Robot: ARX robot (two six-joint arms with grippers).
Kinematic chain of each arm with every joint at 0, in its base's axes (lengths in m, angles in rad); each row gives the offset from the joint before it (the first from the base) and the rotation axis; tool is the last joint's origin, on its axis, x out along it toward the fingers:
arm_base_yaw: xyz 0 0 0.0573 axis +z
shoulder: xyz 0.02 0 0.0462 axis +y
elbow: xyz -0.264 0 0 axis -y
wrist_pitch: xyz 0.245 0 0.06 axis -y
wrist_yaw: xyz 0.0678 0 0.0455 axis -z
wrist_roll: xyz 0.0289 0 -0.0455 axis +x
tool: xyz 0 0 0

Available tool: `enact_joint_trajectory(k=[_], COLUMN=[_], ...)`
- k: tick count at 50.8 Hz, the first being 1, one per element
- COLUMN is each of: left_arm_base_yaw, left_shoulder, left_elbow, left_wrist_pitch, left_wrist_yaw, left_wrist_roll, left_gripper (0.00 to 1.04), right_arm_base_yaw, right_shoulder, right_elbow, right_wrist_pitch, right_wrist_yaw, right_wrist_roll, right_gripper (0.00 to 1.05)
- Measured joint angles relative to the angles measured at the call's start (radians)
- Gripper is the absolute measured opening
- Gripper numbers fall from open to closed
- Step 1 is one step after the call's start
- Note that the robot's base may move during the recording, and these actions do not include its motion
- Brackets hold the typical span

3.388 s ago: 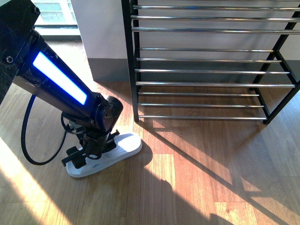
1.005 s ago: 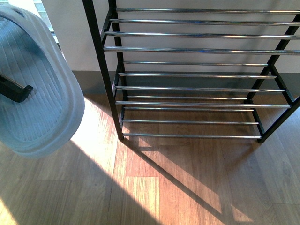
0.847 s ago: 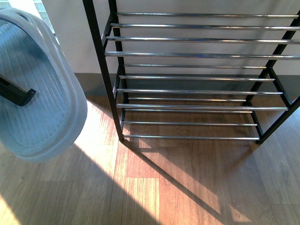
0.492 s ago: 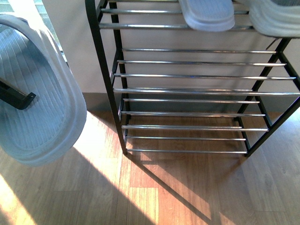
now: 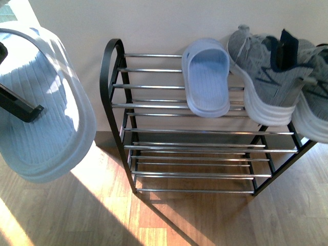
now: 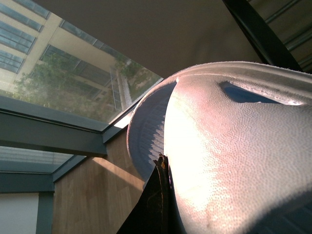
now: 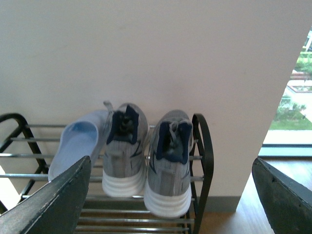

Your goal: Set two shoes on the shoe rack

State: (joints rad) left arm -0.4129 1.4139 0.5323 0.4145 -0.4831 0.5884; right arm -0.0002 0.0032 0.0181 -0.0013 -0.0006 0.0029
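A pale blue slide sandal [image 5: 43,107] hangs high at the left of the front view, ribbed sole toward the camera, with my left gripper [image 6: 169,187] shut on it. One black finger [image 5: 20,110] crosses the sole. The shoe rack [image 5: 114,77] stands against the wall. On its top tier rest a second pale blue sandal [image 5: 207,77] and two grey sneakers [image 5: 266,82] [image 5: 315,105]. My right gripper [image 7: 171,163] is open, facing the rack [image 7: 207,146], with both sneakers [image 7: 126,156] [image 7: 169,168] and the sandal [image 7: 78,144] beyond its fingers.
The top tier's rods [image 5: 148,84] left of the resting sandal are bare, and nothing lies on the lower tiers [image 5: 195,154]. A cream wall [image 5: 169,20] backs the rack. Wooden floor [image 5: 77,215] with sun patches lies below. Windows [image 6: 73,73] show beside the held sandal.
The left gripper took the sandal off the floor and lifted it. The front view has since risen, bringing the rack's top tier with a sandal and two sneakers into sight.
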Motion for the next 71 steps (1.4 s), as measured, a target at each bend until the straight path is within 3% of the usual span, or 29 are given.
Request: enact_joint_trajectory(k=[10,21,39,47,71], left_arm_base_yaw=[-0.023,-0.016,0.05,0.05,0.031], left_shoulder=[0.0,0.049,0.298,0.465,0.932], left_elbow=[0.011,0.025,0.111,0.216,0.693], left_wrist_pitch=[0.018,0.042,0.152,0.211,0.208], left_wrist_yaw=[0.018,0.126,0.284,0.378,0.479], left_wrist_roll=[0.018,0.131,0.463,0.595,0.729], left_gripper=[0.03,0.03,0.03,0.03,0.03], right_arm_base_yaw=[0.0,0.0,0.0,0.0,0.0], right_shoulder=[0.0,0.001,0.0,0.0,0.0], right_elbow=[0.0,0.0,0.0,0.0,0.0], right_wrist_pitch=[0.0,0.0,0.0,0.0,0.0], right_wrist_yaw=[0.004,0.001,0.001,0.001,0.001], right_wrist_roll=[0.0,0.0,0.0,0.0,0.0], right_gripper=[0.96,0.96,0.96,0.96,0.96])
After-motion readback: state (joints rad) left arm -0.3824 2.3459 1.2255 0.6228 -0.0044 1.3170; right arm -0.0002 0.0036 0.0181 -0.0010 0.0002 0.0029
